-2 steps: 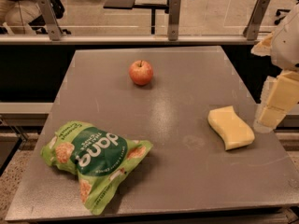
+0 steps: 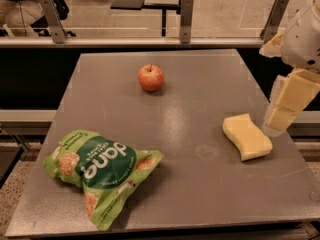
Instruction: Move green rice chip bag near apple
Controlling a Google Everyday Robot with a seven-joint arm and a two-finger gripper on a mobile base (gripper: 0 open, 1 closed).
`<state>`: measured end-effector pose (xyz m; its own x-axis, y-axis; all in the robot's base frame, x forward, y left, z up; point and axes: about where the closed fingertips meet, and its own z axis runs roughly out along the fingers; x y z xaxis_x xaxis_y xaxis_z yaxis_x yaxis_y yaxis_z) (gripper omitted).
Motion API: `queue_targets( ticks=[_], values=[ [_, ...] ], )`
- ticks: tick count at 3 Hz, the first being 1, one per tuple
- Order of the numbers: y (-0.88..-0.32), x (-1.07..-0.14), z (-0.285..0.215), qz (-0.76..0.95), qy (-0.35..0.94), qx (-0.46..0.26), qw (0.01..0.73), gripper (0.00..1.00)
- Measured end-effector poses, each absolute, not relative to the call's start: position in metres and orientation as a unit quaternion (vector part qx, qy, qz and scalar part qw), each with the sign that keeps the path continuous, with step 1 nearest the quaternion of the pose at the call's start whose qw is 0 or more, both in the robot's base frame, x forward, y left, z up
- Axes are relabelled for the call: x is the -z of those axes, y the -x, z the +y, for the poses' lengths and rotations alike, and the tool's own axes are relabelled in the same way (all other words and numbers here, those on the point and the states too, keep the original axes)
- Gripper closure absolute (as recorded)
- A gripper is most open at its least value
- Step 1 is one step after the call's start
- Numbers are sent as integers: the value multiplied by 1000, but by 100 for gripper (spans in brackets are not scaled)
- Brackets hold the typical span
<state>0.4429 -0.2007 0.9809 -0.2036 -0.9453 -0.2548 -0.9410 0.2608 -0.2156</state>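
The green rice chip bag (image 2: 102, 173) lies flat on the front left of the grey table (image 2: 200, 84), its "dang" lettering upside down to me. The apple (image 2: 151, 77) stands upright at the back middle of the table, well apart from the bag. My gripper (image 2: 286, 104) hangs at the table's right edge, pointing down, just right of a pale-yellow sponge and far from both the bag and the apple. It holds nothing that I can see.
A wavy pale-yellow sponge (image 2: 247, 136) lies on the right side of the table, next to the gripper. A glass-and-metal railing (image 2: 186, 14) runs behind the table's far edge. The floor drops off at the left and front edges.
The gripper has shifted slightly to the left, towards the sponge. The bag, apple and sponge have not moved.
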Motion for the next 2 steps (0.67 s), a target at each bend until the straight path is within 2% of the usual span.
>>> queue_targets(
  ticks=[2],
  values=[
    [-447, -987, -100, 732, 645, -73, 207, 0]
  ],
)
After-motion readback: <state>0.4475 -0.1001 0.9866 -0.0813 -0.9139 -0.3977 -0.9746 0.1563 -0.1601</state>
